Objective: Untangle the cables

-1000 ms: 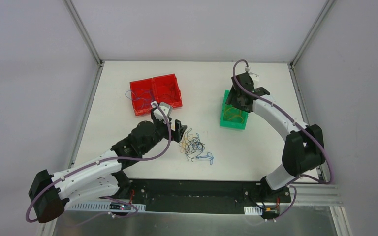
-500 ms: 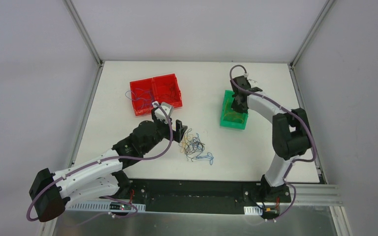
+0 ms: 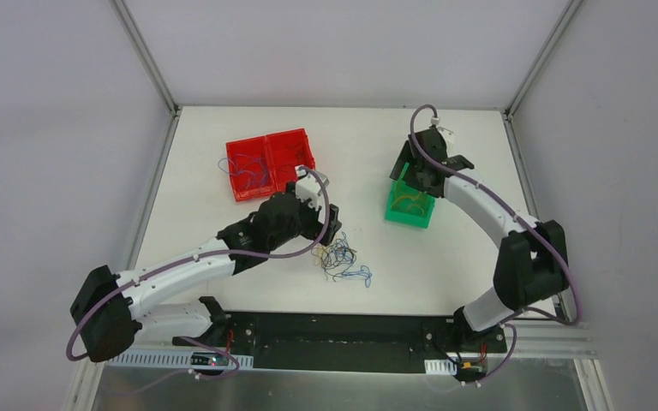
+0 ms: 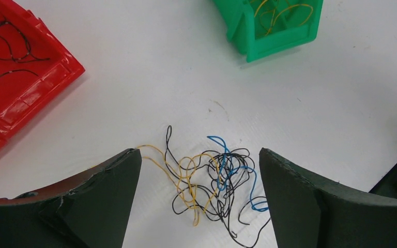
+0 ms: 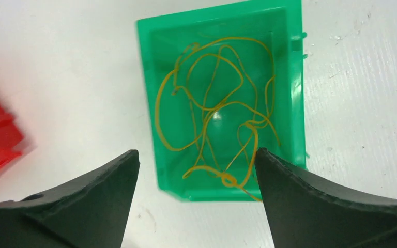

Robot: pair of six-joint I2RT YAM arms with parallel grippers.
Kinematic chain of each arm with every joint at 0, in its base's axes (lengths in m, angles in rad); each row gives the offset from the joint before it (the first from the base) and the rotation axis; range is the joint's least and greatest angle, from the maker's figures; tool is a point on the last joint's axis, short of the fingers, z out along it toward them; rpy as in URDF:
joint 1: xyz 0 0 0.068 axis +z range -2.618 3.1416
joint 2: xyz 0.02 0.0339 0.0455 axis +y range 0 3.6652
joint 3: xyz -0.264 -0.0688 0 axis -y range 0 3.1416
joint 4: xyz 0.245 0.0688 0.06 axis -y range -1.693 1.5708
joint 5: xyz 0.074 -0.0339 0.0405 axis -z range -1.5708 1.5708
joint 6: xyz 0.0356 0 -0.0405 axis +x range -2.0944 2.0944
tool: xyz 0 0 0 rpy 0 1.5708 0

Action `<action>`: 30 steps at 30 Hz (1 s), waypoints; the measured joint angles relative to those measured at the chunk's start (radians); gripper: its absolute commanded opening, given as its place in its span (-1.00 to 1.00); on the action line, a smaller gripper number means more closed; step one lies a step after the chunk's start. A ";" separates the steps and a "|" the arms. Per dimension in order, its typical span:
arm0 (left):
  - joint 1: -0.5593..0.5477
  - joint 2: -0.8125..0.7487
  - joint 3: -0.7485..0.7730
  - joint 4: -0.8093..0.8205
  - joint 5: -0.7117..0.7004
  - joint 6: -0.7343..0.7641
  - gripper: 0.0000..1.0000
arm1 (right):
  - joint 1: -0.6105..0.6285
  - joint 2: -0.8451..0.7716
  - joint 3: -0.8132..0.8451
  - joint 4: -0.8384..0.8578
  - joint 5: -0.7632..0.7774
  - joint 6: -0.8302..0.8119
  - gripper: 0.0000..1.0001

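A tangle of thin black, yellow and blue cables (image 3: 340,259) lies on the white table, also in the left wrist view (image 4: 217,181). My left gripper (image 3: 326,224) hovers open well above its far-left side, the tangle lying between the spread fingers (image 4: 103,201). Yellow-orange cables (image 5: 219,108) lie loose in a green bin (image 3: 409,202). My right gripper (image 3: 420,171) is open and empty above that bin (image 5: 289,77). Black cables (image 4: 5,46) lie in a red bin (image 4: 26,98).
Two joined red bins (image 3: 270,163) stand at the back left, a wire hanging over their left rim. The enclosure's metal frame posts rise at the table's back corners. A black rail runs along the near edge (image 3: 351,330).
My left gripper has moved slightly right, over the tangle. My right gripper has lifted and pulled back above the green bin, leaving the yellow cables in it.
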 measured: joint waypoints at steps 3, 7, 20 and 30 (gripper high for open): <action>0.000 0.058 0.063 -0.077 0.021 -0.004 0.64 | 0.031 -0.090 -0.014 0.004 0.007 -0.002 0.73; 0.000 0.150 0.157 -0.192 0.071 -0.005 0.58 | 0.055 -0.195 -0.061 0.011 0.003 -0.003 0.73; 0.000 0.473 0.333 -0.451 0.248 -0.006 -0.11 | 0.117 -0.545 -0.279 0.130 -0.127 -0.043 0.73; 0.000 0.484 0.353 -0.476 0.218 0.006 -1.00 | 0.117 -0.573 -0.374 0.231 -0.189 -0.035 0.64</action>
